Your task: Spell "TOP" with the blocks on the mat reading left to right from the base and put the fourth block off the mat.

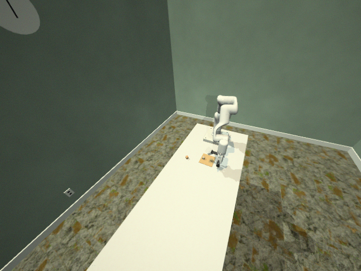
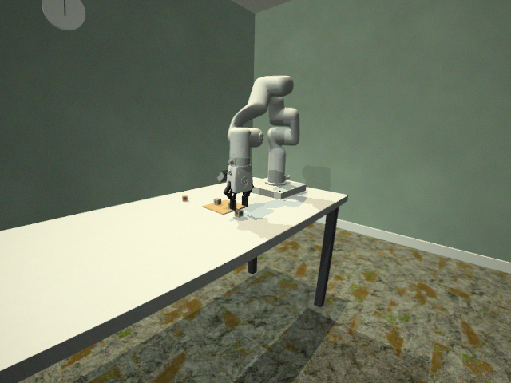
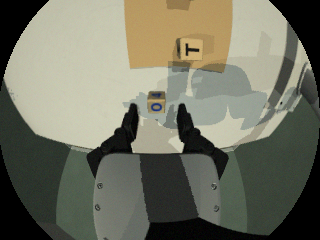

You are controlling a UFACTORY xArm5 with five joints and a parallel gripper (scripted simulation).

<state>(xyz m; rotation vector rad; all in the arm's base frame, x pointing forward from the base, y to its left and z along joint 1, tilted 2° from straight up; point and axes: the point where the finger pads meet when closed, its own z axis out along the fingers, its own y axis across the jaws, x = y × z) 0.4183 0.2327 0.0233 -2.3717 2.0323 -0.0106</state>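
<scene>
Lying sideways in wrist view, T block (image 1: pixel 211 160) (image 2: pixel 229 205) (image 3: pixel 191 49), stem running crosswise

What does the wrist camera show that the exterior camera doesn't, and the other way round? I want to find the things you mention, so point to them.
Wrist only: a readable T on the block (image 3: pixel 192 49) on the mat (image 3: pixel 150 30) (image 2: pixel 223 211).
Exterior only: the wall clock (image 2: pixel 64 12), a table leg (image 2: pixel 326 255) and the reddish block (image 2: pixel 184 198) off the mat.
Both: the mat, the gripper (image 3: pixel 157 110) (image 2: pixel 239 204) and the table top (image 3: pixel 60 75) (image 2: pixel 124 247).
</scene>
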